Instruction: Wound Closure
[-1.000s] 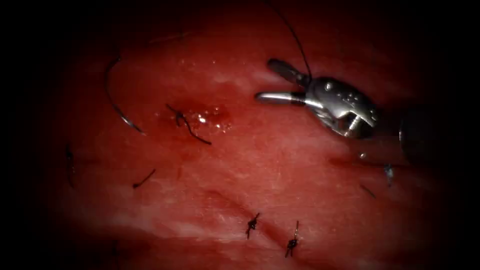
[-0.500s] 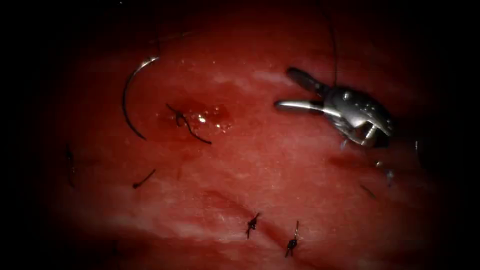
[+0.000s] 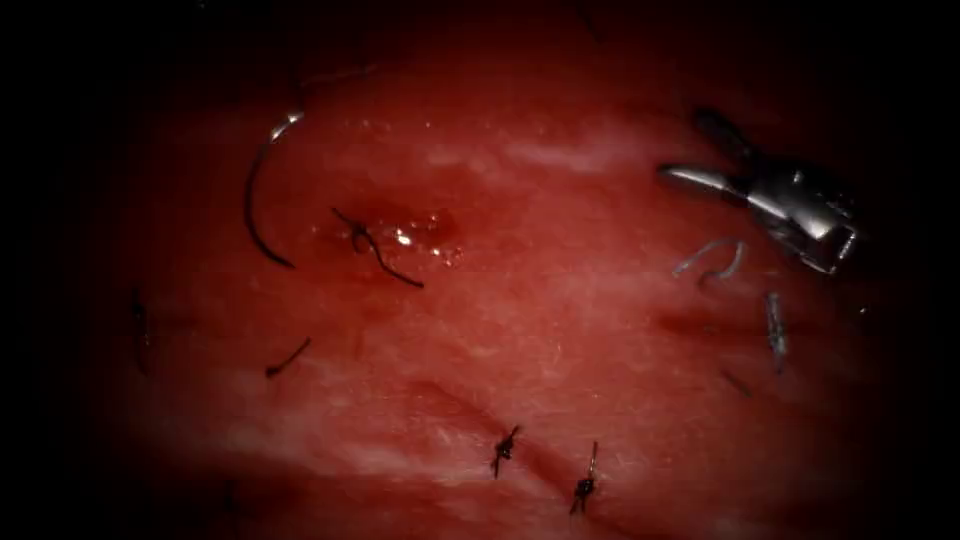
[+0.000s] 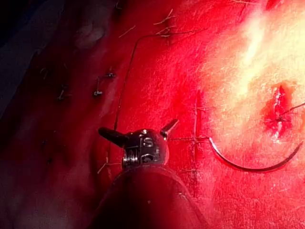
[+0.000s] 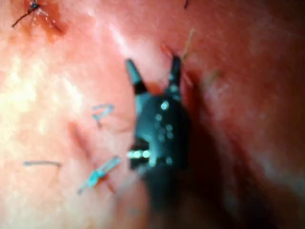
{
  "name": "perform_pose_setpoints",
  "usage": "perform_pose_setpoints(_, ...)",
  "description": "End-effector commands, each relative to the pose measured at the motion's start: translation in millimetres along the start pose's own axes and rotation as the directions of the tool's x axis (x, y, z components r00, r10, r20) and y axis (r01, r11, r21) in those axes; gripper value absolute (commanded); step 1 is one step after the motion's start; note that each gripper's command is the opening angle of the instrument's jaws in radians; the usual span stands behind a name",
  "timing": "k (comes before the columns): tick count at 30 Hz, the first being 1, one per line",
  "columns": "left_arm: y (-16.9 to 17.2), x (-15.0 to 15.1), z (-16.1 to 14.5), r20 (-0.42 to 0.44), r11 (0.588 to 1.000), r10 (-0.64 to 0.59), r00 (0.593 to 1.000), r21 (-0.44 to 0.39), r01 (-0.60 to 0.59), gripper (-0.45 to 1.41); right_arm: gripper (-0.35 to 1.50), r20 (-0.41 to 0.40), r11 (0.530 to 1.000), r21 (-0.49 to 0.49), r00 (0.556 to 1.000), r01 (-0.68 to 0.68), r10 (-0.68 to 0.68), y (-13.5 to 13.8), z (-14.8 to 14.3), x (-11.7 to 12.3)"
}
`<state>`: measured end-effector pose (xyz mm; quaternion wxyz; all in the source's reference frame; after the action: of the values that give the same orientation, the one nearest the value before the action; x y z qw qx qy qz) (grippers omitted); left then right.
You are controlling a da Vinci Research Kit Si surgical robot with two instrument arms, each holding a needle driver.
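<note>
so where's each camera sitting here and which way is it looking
Endoscope view: above and in front of the tissue, looking down on it; the right tool, jaws open and empty, comes in from the picture's right; the needle lies free on the tissue.
Left wrist view: near the left arm's wrist, looking along its shaft at the left tool, jaws open, holding nothing.
Right wrist view: near the right arm's wrist, looking along its shaft at the right tool's open jaws.
Shared: the endoscope and left wrist views both show the needle.

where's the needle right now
In the endoscope view the needle lies free on the tissue at the left, just left of the knotted thread in the red fluid, far from the right tool.
</note>
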<state>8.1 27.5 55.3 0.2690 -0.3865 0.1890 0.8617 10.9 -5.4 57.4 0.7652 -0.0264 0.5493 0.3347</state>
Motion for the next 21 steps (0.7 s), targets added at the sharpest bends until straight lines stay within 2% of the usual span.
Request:
perform_pose_setpoints(1, 0.0, 0.1, 0.5, -0.022, 1.000, 0.003, 1.000, -0.024, -0.003, 1.38, 1.43, 0.005, 1.000, -0.009, 1.000, -0.002, 0.002, -0.1, -0.2, -0.9)
perform_pose_setpoints(6, -0.1, 0.8, -1.6, -0.069, 0.998, -0.004, 0.998, -0.063, 0.000, 1.40, 1.43, -0.012, 1.000, 0.016, 1.000, 0.000, 0.000, -1.3, 0.6, -0.5)
perform_pose_setpoints(10, 0.8, 1.1, -3.4, -0.088, 0.997, 0.015, 0.996, -0.076, -0.022, 1.38, 1.41, -0.033, 0.999, 0.050, 0.999, 0.001, 0.001, -3.5, 2.3, 0.3)
perform_pose_setpoints(12, 2.1, 0.7, -4.9, -0.067, 0.991, 0.056, 0.996, -0.117, -0.064, 1.36, 1.41, -0.041, 0.998, 0.068, 0.999, 0.002, 0.001, -4.6, 3.2, 0.5)
perform_pose_setpoints(14, 3.3, 0.2, -6.2, -0.013, 0.984, 0.088, 0.996, -0.151, -0.089, 1.36, 1.41, -0.046, 0.996, 0.093, 0.999, 0.004, 0.000, -5.8, 4.1, 0.8)
perform_pose_setpoints(15, 4.8, -0.4, -7.7, 0.018, 0.975, 0.115, 0.993, -0.192, -0.109, 1.40, 1.41, -0.040, 0.995, 0.100, 0.999, 0.006, -0.002, -6.6, 4.9, 1.0)
perform_pose_setpoints(18, 6.0, -0.9, -9.1, 0.022, 0.971, 0.129, 0.991, -0.206, -0.122, 1.40, 1.41, -0.037, 0.994, 0.109, 0.999, 0.008, -0.004, -7.2, 5.5, 1.0)
perform_pose_setpoints(21, 8.1, -2.0, -11.6, 0.011, 0.967, 0.148, 0.989, -0.210, -0.142, 1.30, 1.41, -0.036, 0.993, 0.117, 0.999, 0.012, -0.008, -8.1, 6.3, 0.7)
